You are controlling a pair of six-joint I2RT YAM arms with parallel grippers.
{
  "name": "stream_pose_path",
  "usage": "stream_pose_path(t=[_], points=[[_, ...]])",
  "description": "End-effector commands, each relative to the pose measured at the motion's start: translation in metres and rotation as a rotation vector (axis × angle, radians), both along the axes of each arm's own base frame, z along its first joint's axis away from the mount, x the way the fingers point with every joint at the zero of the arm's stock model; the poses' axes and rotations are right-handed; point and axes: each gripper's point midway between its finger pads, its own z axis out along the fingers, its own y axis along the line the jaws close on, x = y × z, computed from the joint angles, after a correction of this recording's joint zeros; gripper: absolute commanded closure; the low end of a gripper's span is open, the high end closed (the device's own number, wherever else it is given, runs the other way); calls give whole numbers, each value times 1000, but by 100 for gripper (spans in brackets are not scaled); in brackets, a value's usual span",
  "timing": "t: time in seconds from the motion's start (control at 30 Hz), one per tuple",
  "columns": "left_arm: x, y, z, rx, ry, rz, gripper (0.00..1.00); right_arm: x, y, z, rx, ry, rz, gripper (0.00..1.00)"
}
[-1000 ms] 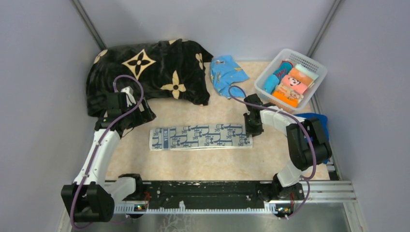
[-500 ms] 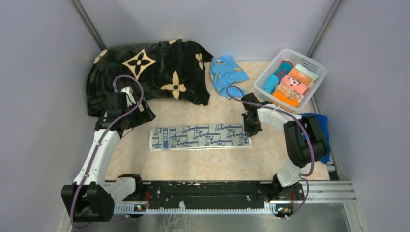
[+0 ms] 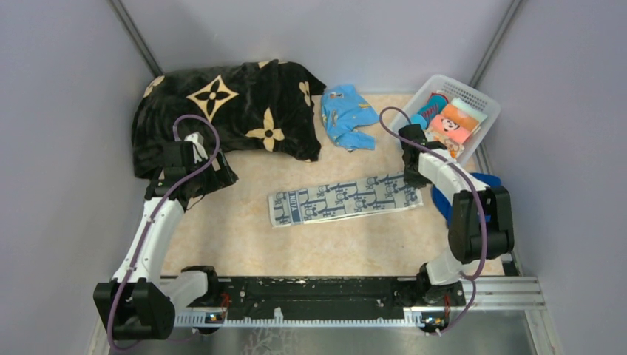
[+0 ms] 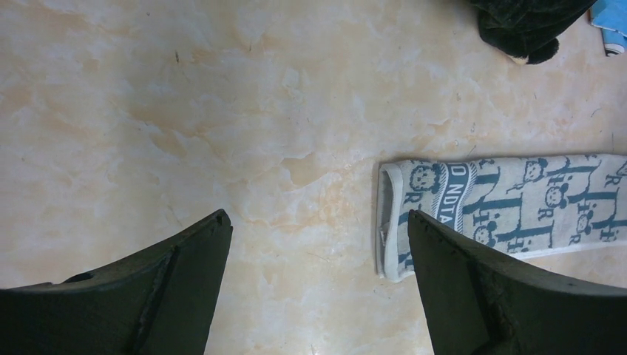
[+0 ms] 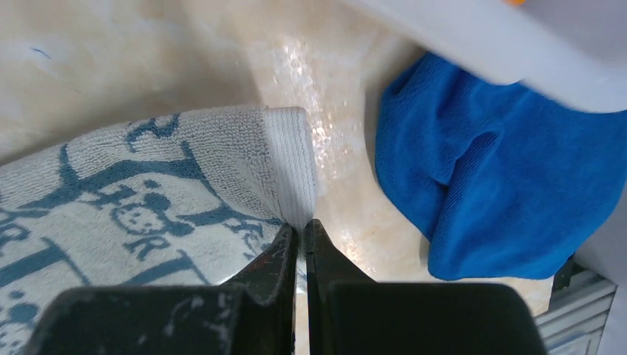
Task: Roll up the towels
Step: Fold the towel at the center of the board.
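Observation:
The white towel with dark-blue print (image 3: 346,200) lies folded in a long strip across the table middle, tilted up at its right end. My right gripper (image 3: 414,180) is shut on that right end; in the right wrist view the towel's hem (image 5: 288,166) is pinched between my gripper's (image 5: 302,231) jaws. The royal-blue towel (image 5: 503,185) lies bunched just right of it (image 3: 444,198). The turquoise towel (image 3: 346,115) lies crumpled at the back. My left gripper (image 4: 318,244) is open and empty above bare table, left of the strip's left end (image 4: 510,211).
The black blanket with cream flower motifs (image 3: 222,111) covers the back left, under the left arm's wrist (image 3: 180,159). A white basket (image 3: 480,126) with colourful items stands at the back right, close behind my right gripper. Grey walls enclose the table.
My right gripper has dragged the white printed towel to the right and back, tilting the strip. The left arm has not moved.

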Motion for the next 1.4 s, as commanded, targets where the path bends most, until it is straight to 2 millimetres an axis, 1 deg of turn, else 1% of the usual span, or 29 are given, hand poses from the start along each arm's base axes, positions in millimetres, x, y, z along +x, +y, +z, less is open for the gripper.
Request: stream_pose_path(t=[0.0, 0.07, 0.13, 0.27, 0.33, 0.47, 0.57, 0.73, 0.8, 0.83, 0.97, 1.1, 1.27, 1.37], points=[[4, 0, 4, -1, -29, -12, 6, 17, 5, 45, 5, -119, 46, 100], [4, -1, 2, -6, -26, -19, 6, 17, 25, 50, 93, -133, 107, 100], [4, -3, 1, -11, -21, -25, 6, 13, 50, 56, 180, -137, 181, 100], [4, -8, -1, -31, -16, -45, 6, 2, 113, 68, 362, -126, 333, 100], [4, -9, -3, -38, -9, -50, 6, -5, 144, 70, 436, -111, 396, 100], [2, -14, -8, -66, 10, -61, 6, -17, 196, 73, 535, -74, 492, 100], [-2, -26, -14, -131, 47, -82, 6, -23, 234, 75, 587, -55, 557, 100], [-12, -50, -28, -286, 115, -110, 7, -29, 286, 76, 657, -35, 634, 100], [-17, -59, -36, -352, 144, -107, 7, -32, 305, 79, 686, -33, 666, 100], [-18, -64, -39, -385, 138, -112, 8, -32, 316, 67, 689, -2, 671, 100], [-26, -75, -61, -447, 178, -106, 13, -37, 347, 63, 728, 15, 709, 100], [-31, -88, -77, -470, 225, -123, 20, -37, 370, 64, 767, 6, 717, 100], [-35, -105, -93, -460, 267, -152, 31, -38, 392, 66, 823, 7, 734, 100], [-38, -111, -103, -447, 289, -156, 36, -40, 403, 66, 846, 12, 745, 100]])
